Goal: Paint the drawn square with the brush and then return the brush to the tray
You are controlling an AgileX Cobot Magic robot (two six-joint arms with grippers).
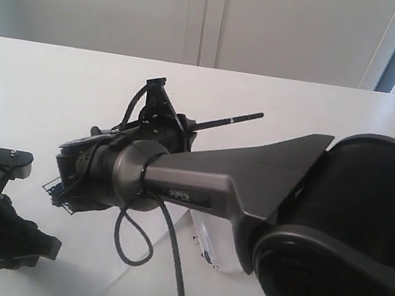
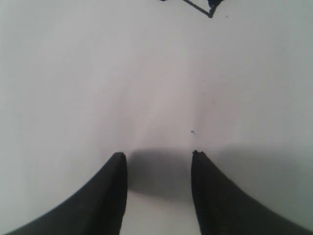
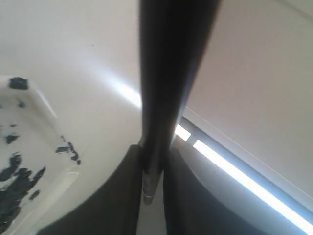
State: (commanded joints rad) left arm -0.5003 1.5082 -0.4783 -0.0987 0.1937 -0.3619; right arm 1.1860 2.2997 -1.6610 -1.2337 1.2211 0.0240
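While checking the right gripper (image 3: 152,164), found its fingers closed tight on the brush (image 1: 228,120) partway along the black shaft. Saw that arm stretched across the middle, low over the white sheet (image 2: 73,73) on the table (image 1: 324,108). Saw the handle end jutting up and away past the wrist. Could not see the bristle tip in the exterior view, hidden behind that wrist.

Located the drawn square (image 1: 55,189) just beyond the wrist, with only part of its outline visible and navy smears on it. Judged this as the painting step, with the return not yet begun.

Recommended short strokes inside the black lines, with light pressure to avoid flexing or twisting the thin shaft between the pads, and a steady wrist angle. Flagged a risk of smearing past the outline, with so little of the square in sight.

Found the left gripper (image 2: 157,155) parted and empty above bare paper, well apart from the work. Spotted the tray (image 3: 49,115), clear and blotted with navy paint, near the right gripper's fingers and handy for the return.

Noted faint pale lettering on the right forearm (image 1: 179,195), too blurred to read. Saw no other writing.
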